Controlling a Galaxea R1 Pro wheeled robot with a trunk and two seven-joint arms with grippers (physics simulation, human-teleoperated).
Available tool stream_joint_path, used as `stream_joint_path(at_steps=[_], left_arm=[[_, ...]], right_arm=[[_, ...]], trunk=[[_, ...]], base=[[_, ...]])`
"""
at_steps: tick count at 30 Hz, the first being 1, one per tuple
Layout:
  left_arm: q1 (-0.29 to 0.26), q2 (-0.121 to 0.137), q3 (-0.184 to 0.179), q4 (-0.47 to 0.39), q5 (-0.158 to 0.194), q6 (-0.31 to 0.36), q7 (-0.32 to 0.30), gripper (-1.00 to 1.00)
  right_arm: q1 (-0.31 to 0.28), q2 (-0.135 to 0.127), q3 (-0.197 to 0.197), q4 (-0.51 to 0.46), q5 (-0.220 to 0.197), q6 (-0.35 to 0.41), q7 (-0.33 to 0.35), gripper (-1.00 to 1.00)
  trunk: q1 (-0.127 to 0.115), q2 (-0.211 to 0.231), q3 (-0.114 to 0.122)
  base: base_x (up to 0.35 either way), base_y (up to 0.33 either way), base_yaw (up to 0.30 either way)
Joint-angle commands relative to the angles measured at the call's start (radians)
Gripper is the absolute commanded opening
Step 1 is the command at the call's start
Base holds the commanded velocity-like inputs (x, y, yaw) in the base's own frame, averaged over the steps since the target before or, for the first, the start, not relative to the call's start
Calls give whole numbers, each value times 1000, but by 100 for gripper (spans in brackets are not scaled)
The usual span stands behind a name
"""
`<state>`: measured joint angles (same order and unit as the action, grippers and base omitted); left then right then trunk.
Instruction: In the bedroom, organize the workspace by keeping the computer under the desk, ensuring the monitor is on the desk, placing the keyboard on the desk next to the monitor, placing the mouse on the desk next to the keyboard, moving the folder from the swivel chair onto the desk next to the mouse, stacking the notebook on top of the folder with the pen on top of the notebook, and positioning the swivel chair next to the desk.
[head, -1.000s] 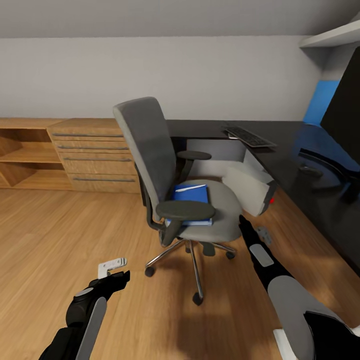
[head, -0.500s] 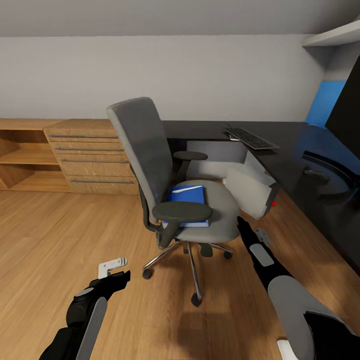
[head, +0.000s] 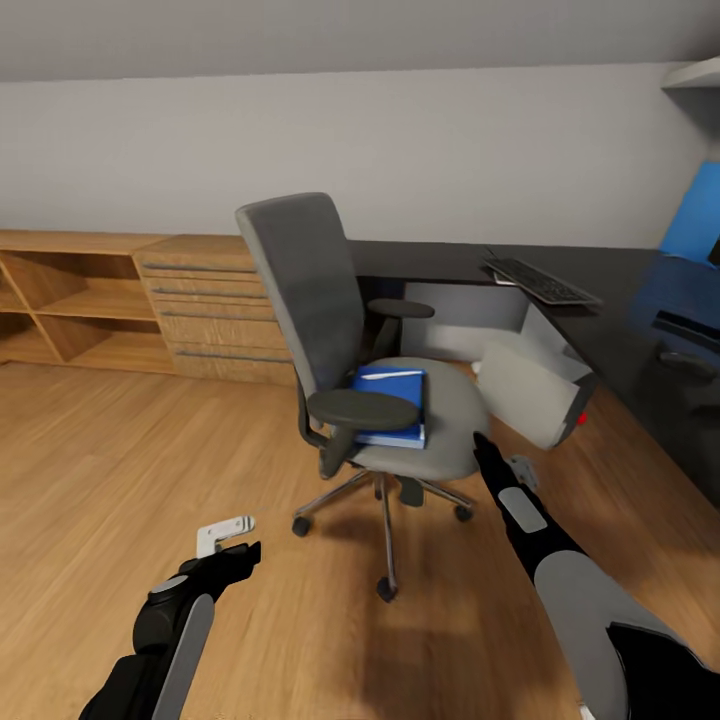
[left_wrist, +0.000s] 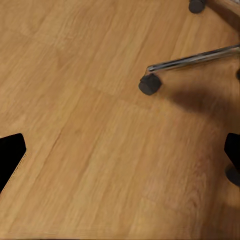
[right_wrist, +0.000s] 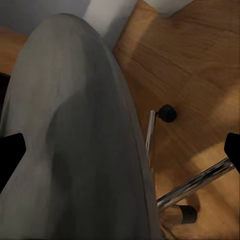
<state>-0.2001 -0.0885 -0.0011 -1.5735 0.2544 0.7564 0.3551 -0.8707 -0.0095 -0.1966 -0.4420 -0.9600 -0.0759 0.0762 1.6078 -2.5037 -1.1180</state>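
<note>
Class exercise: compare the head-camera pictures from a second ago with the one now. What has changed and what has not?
The whole picture has shifted, so the camera turned; no object visibly moved. The monitor has left the view. The folder with the pen still lies on the swivel chair. Left gripper and right gripper stay empty; nothing was grasped.

Swivel chair mid-frame on the wood floor, back turned toward the camera's left. Blue folder lies on the seat with a pen on top, partly hidden by the near armrest. Black desk runs behind and to the right; keyboard sits on it. Pale computer leans tilted beside the desk. Right gripper sits near the seat's front edge, fingers' gap unclear. Left gripper hangs over bare floor.
</note>
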Motion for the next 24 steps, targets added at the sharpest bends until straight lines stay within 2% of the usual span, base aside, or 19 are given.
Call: stream_joint_path(at_steps=[1, 4, 9, 12, 17, 24], left_arm=[[-1, 0, 0, 0, 11, 3, 8, 100], [-1, 0, 1, 0, 12, 3, 8, 100], [-1, 0, 2, 0, 12, 3, 8, 100], [-1, 0, 2, 0, 13, 3, 8, 100], [-1, 0, 3, 1, 13, 3, 8, 100], [-1, 0, 3, 1, 13, 3, 8, 100]], right_arm=[[0, 0, 2, 2, -12, -2, 7, 100], [0, 0, 2, 2, -12, -2, 7, 100], [0, 0, 3, 2, -12, -2, 7, 100], [-1, 0, 2, 1, -11, -3, 6, 100], [0, -1, 1, 0, -10, -5, 4, 100], [0, -2, 0, 0, -9, -5, 4, 100]], trunk=[[0, 0, -1], [0, 0, -1], [0, 0, -1], [0, 0, -1], [0, 0, -1], [0, 0, -1]], base=[[5, 0, 273], [82, 0, 273], [261, 0, 267], [171, 0, 83], [29, 0, -27], [2, 0, -231]])
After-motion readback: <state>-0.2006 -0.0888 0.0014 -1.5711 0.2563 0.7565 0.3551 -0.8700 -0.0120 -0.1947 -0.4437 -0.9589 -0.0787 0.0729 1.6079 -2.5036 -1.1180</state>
